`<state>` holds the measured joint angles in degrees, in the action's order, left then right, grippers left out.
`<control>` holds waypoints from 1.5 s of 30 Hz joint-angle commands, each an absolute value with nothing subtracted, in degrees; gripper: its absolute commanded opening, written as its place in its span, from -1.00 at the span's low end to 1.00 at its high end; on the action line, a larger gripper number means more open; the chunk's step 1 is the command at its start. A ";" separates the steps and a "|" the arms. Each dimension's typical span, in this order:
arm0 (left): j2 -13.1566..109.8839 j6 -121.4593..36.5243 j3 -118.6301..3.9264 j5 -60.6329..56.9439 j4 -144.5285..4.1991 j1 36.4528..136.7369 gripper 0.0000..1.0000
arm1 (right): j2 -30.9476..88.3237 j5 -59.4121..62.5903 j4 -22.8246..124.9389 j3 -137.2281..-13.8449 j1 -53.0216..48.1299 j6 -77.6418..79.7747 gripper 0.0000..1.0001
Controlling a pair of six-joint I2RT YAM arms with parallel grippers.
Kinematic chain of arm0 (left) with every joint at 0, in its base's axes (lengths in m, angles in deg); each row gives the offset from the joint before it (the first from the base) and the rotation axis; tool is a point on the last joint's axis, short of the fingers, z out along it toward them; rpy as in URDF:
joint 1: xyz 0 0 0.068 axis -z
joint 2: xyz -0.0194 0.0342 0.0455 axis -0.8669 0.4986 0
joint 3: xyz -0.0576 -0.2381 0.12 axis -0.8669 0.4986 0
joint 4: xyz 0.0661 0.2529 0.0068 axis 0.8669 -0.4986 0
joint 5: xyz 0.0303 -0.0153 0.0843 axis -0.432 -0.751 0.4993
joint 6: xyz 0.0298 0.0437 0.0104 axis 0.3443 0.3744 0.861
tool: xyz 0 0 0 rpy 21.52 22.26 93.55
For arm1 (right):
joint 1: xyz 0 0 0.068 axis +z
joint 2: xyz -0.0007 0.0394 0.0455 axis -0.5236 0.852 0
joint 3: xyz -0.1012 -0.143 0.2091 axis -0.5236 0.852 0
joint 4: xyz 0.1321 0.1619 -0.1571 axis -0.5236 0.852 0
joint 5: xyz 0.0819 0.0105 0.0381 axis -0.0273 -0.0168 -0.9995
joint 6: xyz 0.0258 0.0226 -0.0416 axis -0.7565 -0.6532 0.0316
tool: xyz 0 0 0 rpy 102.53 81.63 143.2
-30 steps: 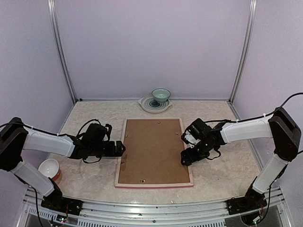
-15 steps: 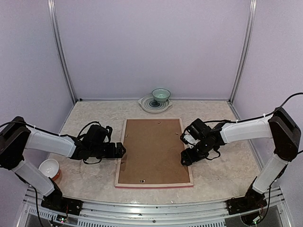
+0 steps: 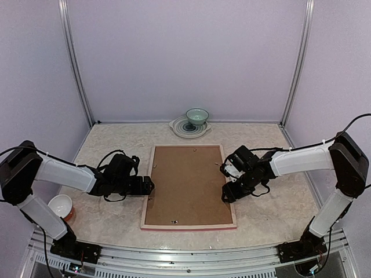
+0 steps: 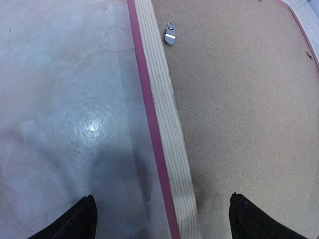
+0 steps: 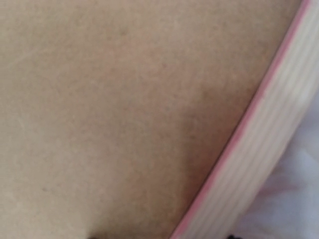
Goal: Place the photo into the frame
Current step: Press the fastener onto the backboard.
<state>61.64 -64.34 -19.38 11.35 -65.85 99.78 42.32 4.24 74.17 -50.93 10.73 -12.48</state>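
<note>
- frame (image 3: 188,226) lies back-up at table centre, pale wood rails up, pink-red edge showing along the outer side (image 4: 164,114) (image 5: 259,164)
- brown backing board (image 3: 188,185) (image 4: 239,109) (image 5: 109,99) sits inside the rails and fills the whole opening; photo not visible in any view
- small metal clip (image 4: 170,34) on the board, just inside the left rail
- left gripper (image 3: 149,185) (image 4: 159,219) at 9 o'clock of the frame, jaws wide apart, one finger over the table (image 4: 65,99), the other over the board, rail between them, nothing held
- right gripper (image 3: 226,194) at 3 o'clock, low over the right rail; wrist view blurred, cannot tell whether open or closed
- green bowl (image 3: 197,117) on a patterned plate (image 3: 177,128) at 12 o'clock, by the back wall, contents not discernible
- white cup (image 3: 59,205) at 8 o'clock, beside the left arm, interior plain white
- bare table all round the frame; widest at 10 and 2 o'clock
</note>
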 commanded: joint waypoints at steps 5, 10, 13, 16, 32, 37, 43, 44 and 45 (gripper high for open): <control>63.99 -65.35 -20.16 11.58 -67.34 100.61 0.69 | 42.18 8.79 79.06 -49.46 10.62 -11.87 0.11; 65.18 -65.41 -20.34 11.77 -67.43 100.70 0.56 | 41.75 8.79 79.81 -49.56 10.62 -12.06 0.07; 65.74 -65.52 -20.27 11.72 -67.35 100.85 0.53 | 41.69 8.79 80.04 -49.79 10.62 -12.07 0.03; 66.01 -65.60 -20.12 11.77 -67.35 100.88 0.53 | 41.95 9.65 80.39 -50.11 10.62 -11.93 -0.01; 65.81 -65.34 -19.90 11.63 -67.18 100.89 0.41 | 43.50 9.95 80.67 -52.04 10.61 -11.23 -0.16; 66.01 -65.34 -19.93 11.51 -67.04 100.88 0.40 | 43.61 9.76 80.87 -52.86 10.61 -10.91 -0.20; 65.99 -65.25 -19.99 11.43 -67.15 100.88 0.40 | 43.12 8.04 81.34 -54.23 10.65 -10.61 -0.03; 65.89 -65.25 -19.99 11.43 -67.17 100.88 0.40 | 42.80 7.10 81.39 -54.64 10.64 -10.63 0.20; 65.74 -65.25 -20.05 11.50 -67.21 100.88 0.40 | 42.34 6.47 81.38 -55.12 10.62 -10.68 0.31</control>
<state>64.20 -64.89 -20.38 13.14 -64.13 100.39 42.35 6.97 78.97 -53.22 10.78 -11.04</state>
